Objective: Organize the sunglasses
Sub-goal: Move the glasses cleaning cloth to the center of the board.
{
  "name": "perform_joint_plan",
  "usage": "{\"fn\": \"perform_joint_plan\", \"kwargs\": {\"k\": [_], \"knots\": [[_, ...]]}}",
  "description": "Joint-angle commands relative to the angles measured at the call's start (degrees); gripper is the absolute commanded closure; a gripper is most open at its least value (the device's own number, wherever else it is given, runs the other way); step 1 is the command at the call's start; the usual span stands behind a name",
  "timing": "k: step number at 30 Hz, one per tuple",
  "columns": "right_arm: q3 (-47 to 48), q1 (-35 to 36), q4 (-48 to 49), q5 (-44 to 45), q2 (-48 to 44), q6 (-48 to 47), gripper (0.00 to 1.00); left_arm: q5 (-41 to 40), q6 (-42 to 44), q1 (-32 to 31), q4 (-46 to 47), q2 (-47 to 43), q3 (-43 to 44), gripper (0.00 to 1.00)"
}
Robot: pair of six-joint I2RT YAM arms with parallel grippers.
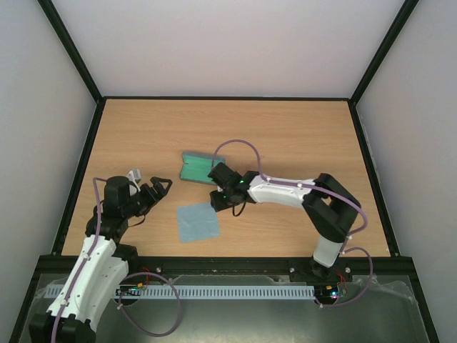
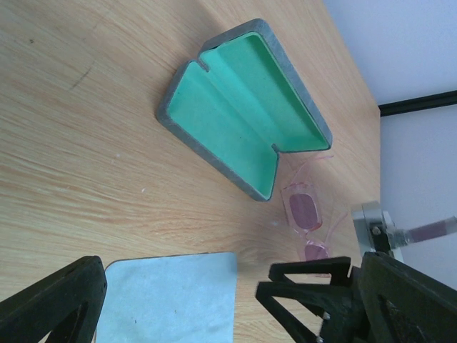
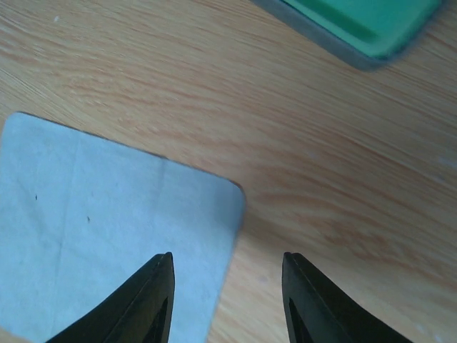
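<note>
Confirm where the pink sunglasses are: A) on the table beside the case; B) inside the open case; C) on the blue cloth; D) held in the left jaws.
A: the sunglasses lie on the table beside the open case, whose green interior is empty.

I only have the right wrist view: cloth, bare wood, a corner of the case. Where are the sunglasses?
Observer: The sunglasses lie on the table just past one short end of the case; only the left wrist camera shows them.
Operator: Is the case ready?
Observer: It lies open, green lining up, nothing inside.
Operator: And the left arm?
Observer: The left gripper hovers near the cloth, fingers wide apart, holding nothing.
</note>
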Motion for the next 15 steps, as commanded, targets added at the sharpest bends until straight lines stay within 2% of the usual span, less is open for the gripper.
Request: {"fn": "perform_joint_plan", "kwargs": {"k": [1,8,15], "knots": [[7.5,3.3,-4.7,7.2,6.1,-0.3,0.58,-0.9,0.5,-0.2,-3.9,-1.3,-1.1,0.01],[11.2,4.8,-7.0,14.3,10.3,0.8,0.69,-1.1,0.4,-0.2,-4.4,-2.7,-1.7,0.01],[11.3,4.9,-7.1,15.1,11.7,0.4,0.74,-1.5,0.4,-0.2,-4.6,-3.1,-2.2,0.01]]}}
